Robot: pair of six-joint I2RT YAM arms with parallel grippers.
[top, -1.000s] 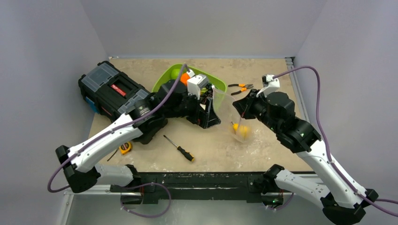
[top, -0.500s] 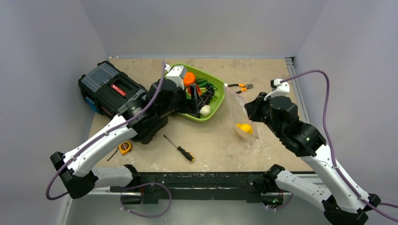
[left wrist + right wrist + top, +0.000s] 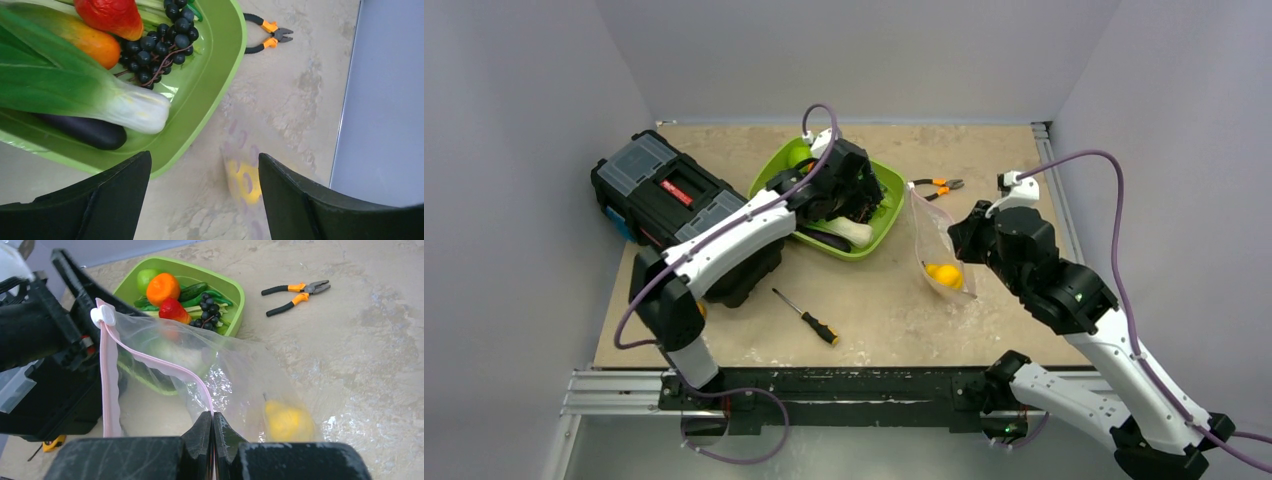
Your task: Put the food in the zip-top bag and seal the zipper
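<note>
The step in hand seems to be the fetching of the next piece of food. The left hand (image 3: 204, 159) hangs over the lime-green plastic tray (image 3: 222, 85), in the upper middle of the top view. Its jaws stand wide apart and there is nothing between them.

Under it lie the white-stemmed leafy bok choy (image 3: 100, 95), the purple eggplant (image 3: 82, 131), the bunch of dark grapes (image 3: 160, 42) and the red pepper (image 3: 112, 15).

The right hand (image 3: 211, 416) is closed tight. It pinches the clear zip-top bag (image 3: 240, 365) at the mouth edge, where the pale pink zipper (image 3: 150, 361) ends, and holds this edge up from the beige surface (image 3: 360, 340), to the right of the tray. One yellow pear (image 3: 287, 421) is already at the bottom of the bag, and the zipper is not yet closed, so the task looks to be at an early stage.

The next move probably calls for lowering the left hand onto one piece, perhaps the bok choy, closing on it, and carrying it to the mouth of the bag. This mouth opens only as a narrow, floppy V, so the piece must go in carefully.
</note>
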